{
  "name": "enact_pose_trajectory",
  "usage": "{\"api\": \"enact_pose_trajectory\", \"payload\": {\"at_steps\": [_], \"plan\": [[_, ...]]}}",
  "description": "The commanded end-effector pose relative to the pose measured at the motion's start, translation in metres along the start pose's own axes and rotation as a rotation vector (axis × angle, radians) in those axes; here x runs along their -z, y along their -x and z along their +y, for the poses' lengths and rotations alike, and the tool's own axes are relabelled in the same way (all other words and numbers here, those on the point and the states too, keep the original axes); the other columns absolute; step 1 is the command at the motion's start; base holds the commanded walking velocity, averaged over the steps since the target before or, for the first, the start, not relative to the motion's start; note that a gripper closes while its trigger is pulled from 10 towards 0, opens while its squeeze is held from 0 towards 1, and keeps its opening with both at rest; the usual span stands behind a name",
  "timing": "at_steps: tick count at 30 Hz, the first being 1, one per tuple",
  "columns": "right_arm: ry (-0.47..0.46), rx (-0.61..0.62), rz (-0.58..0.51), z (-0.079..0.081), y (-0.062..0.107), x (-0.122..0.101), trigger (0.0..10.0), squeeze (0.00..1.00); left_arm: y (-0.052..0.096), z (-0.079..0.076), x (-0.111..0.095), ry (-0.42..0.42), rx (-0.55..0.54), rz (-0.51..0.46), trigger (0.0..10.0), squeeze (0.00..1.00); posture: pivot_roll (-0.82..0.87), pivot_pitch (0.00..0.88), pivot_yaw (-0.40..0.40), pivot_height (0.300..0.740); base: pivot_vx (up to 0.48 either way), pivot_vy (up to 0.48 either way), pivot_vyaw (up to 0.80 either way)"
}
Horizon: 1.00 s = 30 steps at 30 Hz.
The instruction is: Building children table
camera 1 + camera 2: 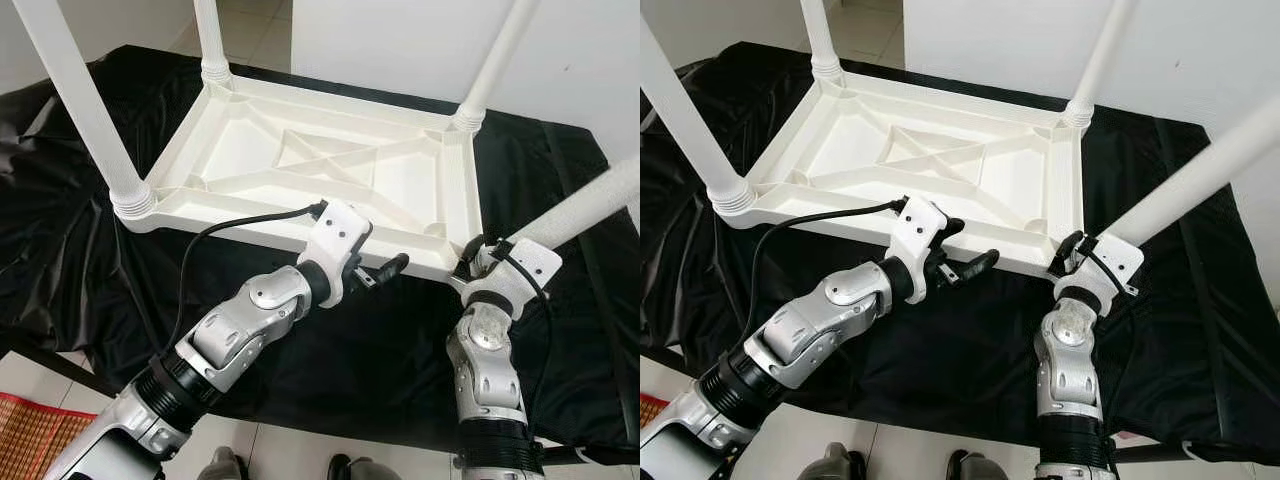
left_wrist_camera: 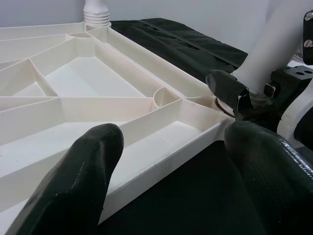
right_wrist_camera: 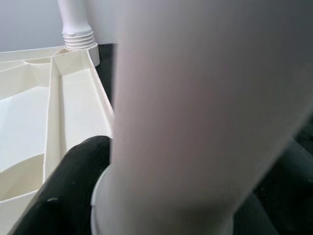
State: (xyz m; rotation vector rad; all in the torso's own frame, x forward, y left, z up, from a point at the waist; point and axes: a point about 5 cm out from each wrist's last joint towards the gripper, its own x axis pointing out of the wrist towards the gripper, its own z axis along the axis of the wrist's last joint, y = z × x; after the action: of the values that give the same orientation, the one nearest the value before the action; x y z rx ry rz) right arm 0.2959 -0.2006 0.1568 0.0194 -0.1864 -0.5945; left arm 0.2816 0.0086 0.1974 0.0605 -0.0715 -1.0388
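A white plastic table (image 1: pixel 395 185) lies upside down on a black cloth. Three white legs stand in its corners: near left (image 1: pixel 85 110), far left (image 1: pixel 210 40) and far right (image 1: pixel 495 60). My right gripper (image 1: pixel 478 257) is shut on the lower end of a fourth leg (image 1: pixel 590 205), which leans out to the right at the table's near right corner. The leg (image 3: pixel 195 122) looms close in the right wrist view, beside a black finger (image 3: pixel 63 196). My left gripper (image 1: pixel 385 270) is open at the table's front rim (image 2: pixel 161 161), just left of that corner, holding nothing.
The black cloth (image 1: pixel 380 340) covers the low surface and hangs over its front edge. A red woven mat (image 1: pixel 25 430) lies on the tiled floor at the near left. A white wall (image 1: pixel 400 40) rises behind the table.
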Motion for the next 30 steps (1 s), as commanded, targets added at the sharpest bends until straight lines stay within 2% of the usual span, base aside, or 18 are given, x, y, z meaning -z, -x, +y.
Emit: {"api": "enact_pose_trajectory", "payload": {"at_steps": [1, 6, 7, 14, 15, 16, 18, 19, 20, 21, 24, 26, 27, 28, 30], "plan": [[0.019, 0.009, 0.015, -0.007, 0.000, 0.006, 8.7, 0.00, 0.001, -0.013, 0.001, -0.008, 0.260, 0.001, 10.0, 0.00, 0.03, 0.179, -0.026, 0.740, 0.000, 0.000, 0.00], [0.006, -0.007, 0.011, -0.005, 0.000, 0.005, 8.9, 0.00, 0.001, -0.012, 0.001, -0.008, 0.260, 0.001, 10.0, 0.00, 0.03, 0.179, -0.026, 0.740, 0.000, 0.000, 0.00], [0.000, -0.023, 0.006, -0.004, -0.001, 0.004, 0.0, 0.00, 0.001, -0.012, 0.001, -0.007, 0.260, 0.001, 10.0, 0.00, 0.03, 0.180, -0.024, 0.740, 0.000, 0.000, 0.00], [-0.021, -0.107, -0.028, 0.004, -0.003, -0.002, 0.0, 0.00, 0.001, -0.011, 0.000, -0.009, 0.257, 0.001, 10.0, 0.00, 0.03, 0.179, -0.024, 0.740, 0.000, 0.000, 0.00], [-0.031, -0.130, -0.034, 0.005, -0.004, -0.003, 0.6, 0.00, 0.001, -0.011, 0.000, -0.009, 0.256, 0.001, 10.0, 0.00, 0.03, 0.179, -0.024, 0.740, 0.000, 0.000, 0.00], [-0.037, -0.159, -0.042, 0.006, -0.005, -0.005, 0.0, 0.00, 0.001, -0.011, 0.000, -0.009, 0.256, 0.000, 10.0, 0.00, 0.03, 0.179, -0.024, 0.740, 0.000, 0.000, 0.00], [-0.029, -0.161, -0.047, 0.005, -0.005, -0.005, 0.0, 0.00, 0.001, -0.011, 0.000, -0.009, 0.256, 0.000, 10.0, 0.00, 0.03, 0.179, -0.024, 0.740, 0.000, 0.000, 0.00], [-0.023, -0.170, -0.045, 0.005, -0.007, -0.005, 4.1, 0.00, 0.001, -0.011, 0.000, -0.009, 0.256, -0.001, 10.0, 0.00, 0.03, 0.176, -0.027, 0.740, 0.000, 0.000, 0.00], [-0.019, -0.177, -0.043, 0.005, -0.008, -0.005, 4.1, 0.00, 0.001, -0.011, 0.000, -0.009, 0.256, -0.001, 10.0, 0.00, 0.03, 0.176, -0.027, 0.740, 0.000, 0.000, 0.00], [-0.019, -0.182, -0.040, 0.006, -0.009, -0.005, 10.0, 0.00, 0.001, -0.010, 0.000, -0.009, 0.256, -0.001, 10.0, 0.00, 0.03, 0.176, -0.027, 0.740, 0.000, 0.000, 0.00], [-0.037, -0.217, -0.034, 0.007, -0.010, -0.005, 10.0, 0.00, 0.001, -0.010, -0.001, -0.009, 0.255, -0.003, 10.0, 0.00, 0.03, 0.176, -0.027, 0.740, 0.000, 0.000, 0.00], [-0.030, -0.243, -0.017, 0.008, -0.015, -0.005, 10.0, 0.00, 0.001, -0.009, -0.003, 0.004, 0.258, -0.010, 10.0, 0.48, 0.03, 0.176, -0.027, 0.740, 0.000, 0.000, 0.00], [-0.030, -0.243, -0.017, 0.008, -0.015, -0.005, 10.0, 0.00, 0.001, -0.009, -0.003, 0.004, 0.258, -0.010, 10.0, 0.48, 0.03, 0.176, -0.027, 0.740, 0.000, 0.000, 0.00], [-0.011, -0.258, -0.021, 0.008, -0.017, -0.006, 10.0, 0.00, 0.002, -0.008, -0.005, 0.027, 0.270, -0.018, 10.0, 1.00, 0.03, 0.176, -0.027, 0.740, 0.000, 0.000, 0.00], [0.000, -0.329, -0.024, 0.012, -0.018, -0.009, 10.0, 0.00, 0.003, -0.007, -0.009, 0.029, 0.277, -0.032, 10.0, 1.00, 0.03, 0.167, -0.031, 0.740, 0.000, 0.000, 0.00]]}}
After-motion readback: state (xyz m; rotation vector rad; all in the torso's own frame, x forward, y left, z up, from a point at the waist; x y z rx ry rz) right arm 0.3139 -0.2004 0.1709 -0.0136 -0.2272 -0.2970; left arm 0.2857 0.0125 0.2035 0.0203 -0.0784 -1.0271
